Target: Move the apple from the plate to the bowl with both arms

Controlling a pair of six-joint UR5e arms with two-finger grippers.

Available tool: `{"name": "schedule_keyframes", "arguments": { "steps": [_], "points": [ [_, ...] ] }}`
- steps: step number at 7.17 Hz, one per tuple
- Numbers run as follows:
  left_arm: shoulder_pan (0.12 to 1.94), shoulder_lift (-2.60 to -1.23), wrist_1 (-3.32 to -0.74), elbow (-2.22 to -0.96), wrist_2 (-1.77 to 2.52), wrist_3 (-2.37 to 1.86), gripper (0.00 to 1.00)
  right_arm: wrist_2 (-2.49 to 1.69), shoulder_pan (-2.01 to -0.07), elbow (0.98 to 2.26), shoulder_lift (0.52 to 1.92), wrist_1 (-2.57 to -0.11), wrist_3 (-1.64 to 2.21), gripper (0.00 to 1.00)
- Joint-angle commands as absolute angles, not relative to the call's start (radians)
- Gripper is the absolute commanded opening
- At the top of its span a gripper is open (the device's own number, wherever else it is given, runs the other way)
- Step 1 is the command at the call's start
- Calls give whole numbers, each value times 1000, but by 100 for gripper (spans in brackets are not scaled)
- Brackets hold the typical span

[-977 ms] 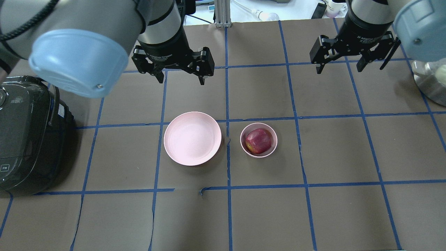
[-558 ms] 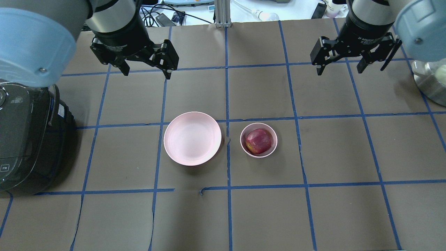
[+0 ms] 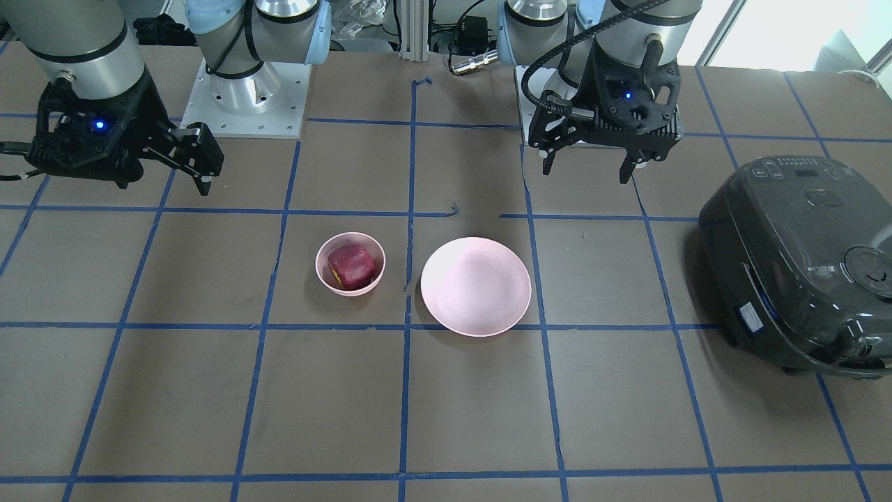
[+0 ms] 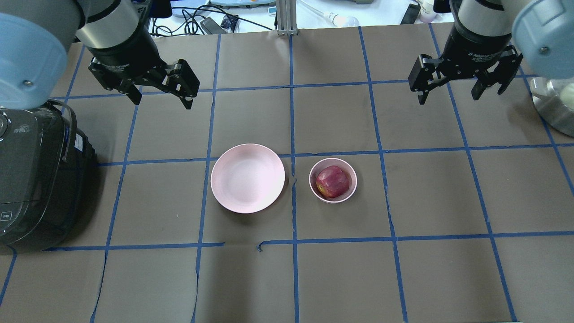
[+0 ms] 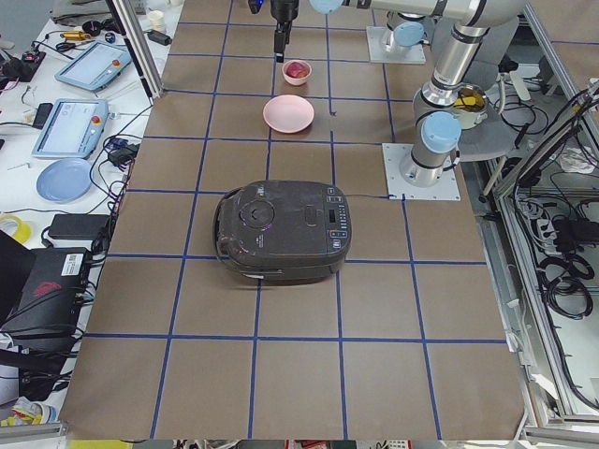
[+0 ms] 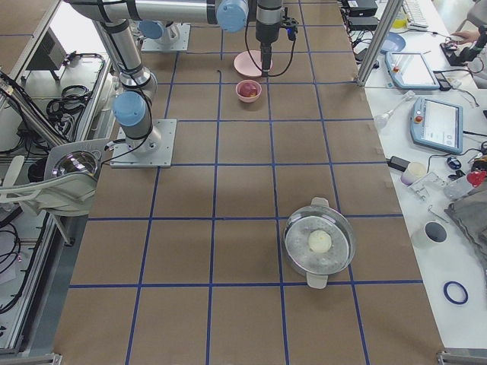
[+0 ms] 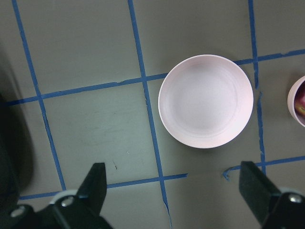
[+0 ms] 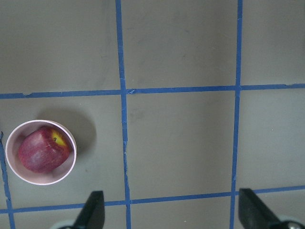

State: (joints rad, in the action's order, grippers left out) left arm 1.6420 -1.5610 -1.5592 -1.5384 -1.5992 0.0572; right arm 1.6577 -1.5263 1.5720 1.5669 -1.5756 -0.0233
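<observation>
While the apple (image 4: pixel 332 181) sits inside the bowl (image 4: pixel 332 200), rim near but apart from the plate (image 4: pixel 248 178) beside it, left fingers (image 4: pixel 186 96) and right fingers (image 4: pixel 419 85) hang spread wide, holding nothing, toward the table's (image 4: pixel 403 278) far edge. A dark cooker (image 4: pixel 36 179) crowds the left edge, well apart from the plate.

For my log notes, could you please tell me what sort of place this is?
Likely a robotics lab: a left arm and right arm bolted to a table gridded with blue tape, a teach pendant on the side bench.
</observation>
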Motion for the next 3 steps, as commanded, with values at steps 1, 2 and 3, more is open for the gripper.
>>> {"name": "schedule_keyframes", "arguments": {
  "steps": [1, 2, 3],
  "points": [
    [1637, -1516, -1559, -1601, -1605, 46, 100, 1622, -1526, 1571, 1609, -1560, -23, 100],
    [1631, -1505, -1555, -1618, -1605, 14, 100, 1606, -1525, 1569, 1609, -1559, -23, 100],
    [1615, -1508, -1568, -1602, -1603, 20, 100, 1605, -1526, 1571, 1609, -1559, -23, 100]
  ]
}}
